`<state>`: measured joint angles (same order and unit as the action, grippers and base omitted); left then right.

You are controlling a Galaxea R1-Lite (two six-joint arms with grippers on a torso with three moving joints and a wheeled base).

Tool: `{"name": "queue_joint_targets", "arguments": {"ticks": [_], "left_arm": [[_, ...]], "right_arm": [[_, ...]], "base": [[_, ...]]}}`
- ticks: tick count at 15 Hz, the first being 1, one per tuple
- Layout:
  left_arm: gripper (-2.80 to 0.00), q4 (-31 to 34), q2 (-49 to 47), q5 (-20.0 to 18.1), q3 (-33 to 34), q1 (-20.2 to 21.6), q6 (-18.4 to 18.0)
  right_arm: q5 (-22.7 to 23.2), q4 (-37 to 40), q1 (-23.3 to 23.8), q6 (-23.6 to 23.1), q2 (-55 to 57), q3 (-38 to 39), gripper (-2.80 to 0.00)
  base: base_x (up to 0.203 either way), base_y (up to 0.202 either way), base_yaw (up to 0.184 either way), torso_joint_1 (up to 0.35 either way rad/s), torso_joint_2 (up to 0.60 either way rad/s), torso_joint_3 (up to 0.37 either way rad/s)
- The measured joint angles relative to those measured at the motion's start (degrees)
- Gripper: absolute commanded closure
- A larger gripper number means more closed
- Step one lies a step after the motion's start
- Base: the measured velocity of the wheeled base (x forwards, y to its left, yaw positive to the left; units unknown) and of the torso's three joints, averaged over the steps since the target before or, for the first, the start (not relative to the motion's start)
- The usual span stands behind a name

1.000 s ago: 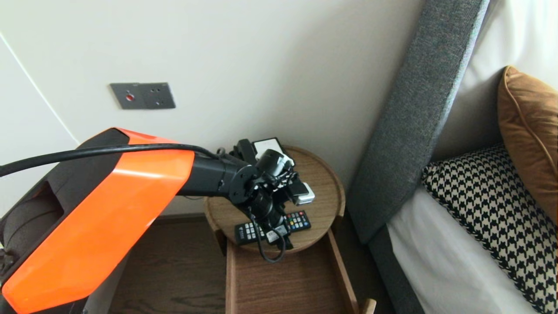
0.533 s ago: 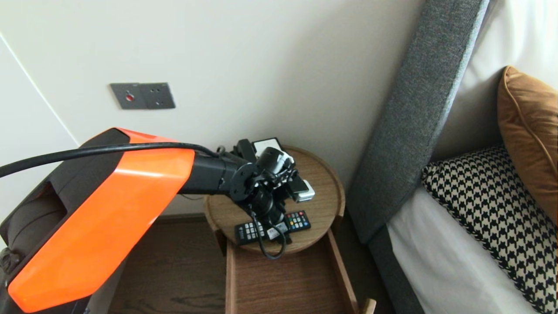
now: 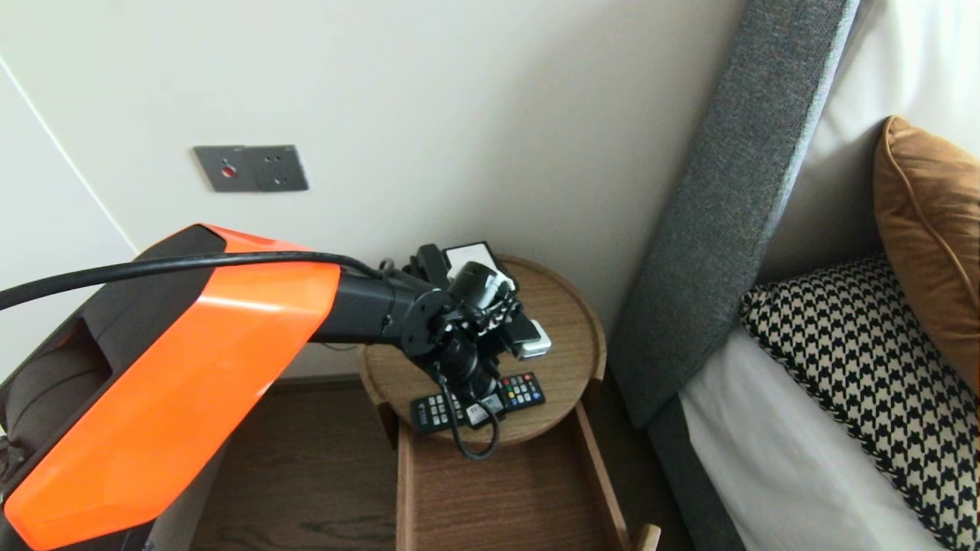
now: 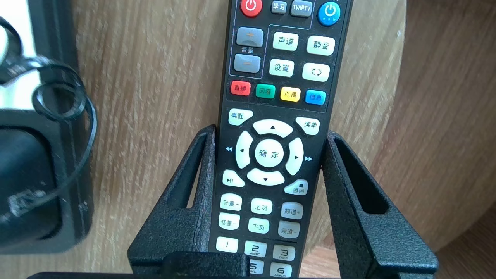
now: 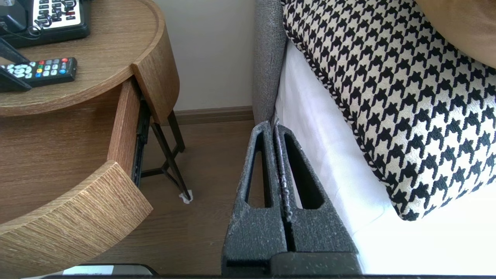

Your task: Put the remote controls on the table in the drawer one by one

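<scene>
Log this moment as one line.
left tool: gripping remote sides | remote: flat on round table | right tool: shut, idle by bed

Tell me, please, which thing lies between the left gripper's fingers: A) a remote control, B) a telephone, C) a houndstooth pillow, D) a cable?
A: the fingers of the left gripper sit against both long edges of the remote control on the round table.

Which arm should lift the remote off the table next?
Left. The left gripper has its fingers against both long edges of the remote on the table. The right gripper hangs shut beside the bed, away from the remote.
</scene>
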<state>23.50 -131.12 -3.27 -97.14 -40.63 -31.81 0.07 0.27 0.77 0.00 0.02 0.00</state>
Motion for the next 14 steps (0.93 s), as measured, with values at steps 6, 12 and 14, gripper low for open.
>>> {"name": "queue_joint_targets", "arguments": {"ticks": [6, 12, 14], "left_arm": [[0.0, 0.2, 1.7, -0.4, 0.8, -0.2, 0.0], [0.0, -0.2, 3.8, -0.4, 3.4, -0.9, 0.0], [0.0, -0.3, 3.7, -0.3, 3.6, -1.0, 0.0]], "right_arm": [[0.0, 0.0, 0.0, 0.0, 0.0, 0.0, 0.0], [0.0, 0.0, 0.0, 0.0, 0.0, 0.0, 0.0], [0.0, 0.0, 0.0, 0.0, 0.0, 0.0, 0.0]], "base": [[0.0, 0.0, 0.0, 0.0, 0.0, 0.0], [0.0, 0.0, 0.0, 0.0, 0.0, 0.0], [0.0, 0.0, 0.0, 0.0, 0.0, 0.0]]}}
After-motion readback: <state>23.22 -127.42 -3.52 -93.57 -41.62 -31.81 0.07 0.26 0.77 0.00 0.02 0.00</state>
